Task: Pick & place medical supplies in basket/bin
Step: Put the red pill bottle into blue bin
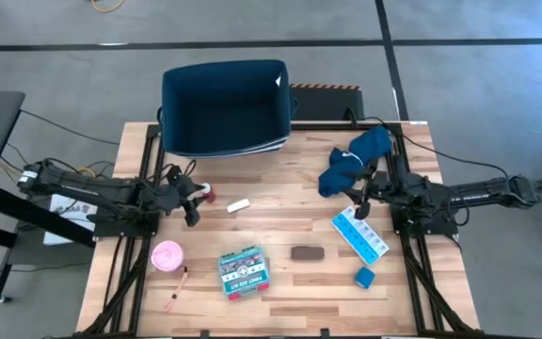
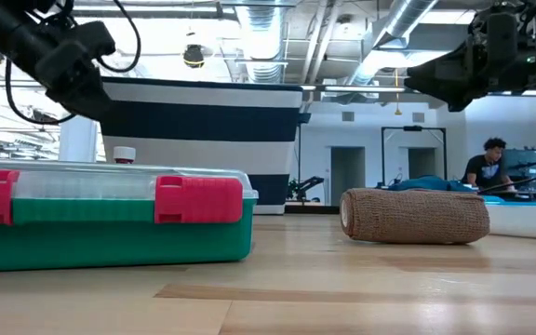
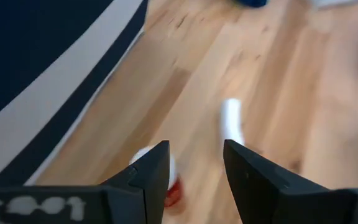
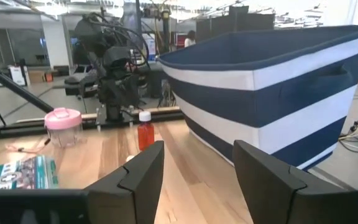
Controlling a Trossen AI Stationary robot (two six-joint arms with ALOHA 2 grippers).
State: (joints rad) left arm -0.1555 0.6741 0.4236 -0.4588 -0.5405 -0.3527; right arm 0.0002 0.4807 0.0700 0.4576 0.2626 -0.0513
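On the wooden table point(image 1: 280, 169), clock directions taken from its centre in the high view:

Basket: the navy tub point(image 1: 224, 108) with white stripes stands at 12 o'clock on the far edge, nothing visible inside.
Left gripper: the left gripper point(image 1: 193, 196) hangs at 9 o'clock, fingers parted by a narrow gap, holding nothing; its wrist view shows the small vial point(image 3: 166, 180) just under the fingertips.
Vial: red liquid, white cap point(image 1: 206, 195), upright just beside the left gripper.
White tube: a short white piece point(image 1: 238, 204) lies a little toward centre from the vial.
Right gripper: the right gripper point(image 1: 359, 201) sits at 3 o'clock, fingers partly open and empty, beside a blue cloth point(image 1: 354, 158).
Pill strip: white-and-blue point(image 1: 359, 235), at 4 o'clock.
Small blue box: point(image 1: 364, 276) at 5 o'clock.
Brown roll: point(image 1: 307, 252) near 6 o'clock.
First-aid box: teal-green point(image 1: 242, 271), at 7 o'clock.
Pink round container: point(image 1: 167, 255) at 8 o'clock, sticks point(image 1: 177, 290) just beyond it.
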